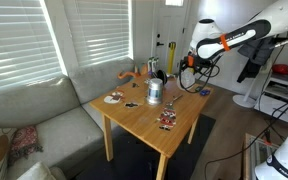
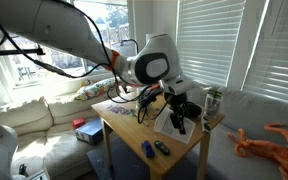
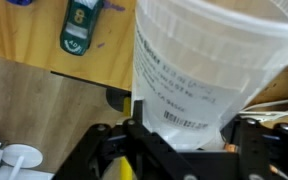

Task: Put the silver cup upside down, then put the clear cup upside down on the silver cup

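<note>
Evidently the translucent whitish plastic tumbler, the clear cup [image 3: 204, 60], sits between the jaws of the black gripper [image 3: 179, 135], narrower end nearest the palm, likely so the wrist can invert it. The jaws are most likely pressing on it. The small shiny metal silver cup [image 1: 154, 92] stands mid-way along the wooden table [image 1: 134, 122], ready as the base.
</note>
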`<state>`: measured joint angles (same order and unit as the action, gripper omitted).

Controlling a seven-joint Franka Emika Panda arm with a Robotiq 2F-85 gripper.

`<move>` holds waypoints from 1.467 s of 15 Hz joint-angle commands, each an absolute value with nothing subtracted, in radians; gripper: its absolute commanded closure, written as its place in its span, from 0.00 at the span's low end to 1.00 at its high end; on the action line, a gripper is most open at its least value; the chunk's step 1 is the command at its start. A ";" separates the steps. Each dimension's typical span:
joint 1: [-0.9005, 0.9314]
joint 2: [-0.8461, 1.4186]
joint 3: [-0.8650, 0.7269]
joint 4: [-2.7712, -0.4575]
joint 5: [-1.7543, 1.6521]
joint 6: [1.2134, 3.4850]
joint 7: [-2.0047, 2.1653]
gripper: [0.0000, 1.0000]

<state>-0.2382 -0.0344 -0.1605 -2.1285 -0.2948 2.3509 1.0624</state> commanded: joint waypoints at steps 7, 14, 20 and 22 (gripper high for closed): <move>-0.188 -0.248 -0.040 -2.092 -0.590 2.235 1.119 0.54; -0.142 -0.259 0.135 -2.093 -0.992 2.255 1.282 0.54; -0.039 -0.200 0.181 -2.094 -1.252 2.217 1.504 0.54; -0.005 -0.179 0.184 -2.099 -1.308 2.197 1.567 0.54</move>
<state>-0.0478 -0.2041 0.1792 -2.0950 -1.2131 2.2362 1.4627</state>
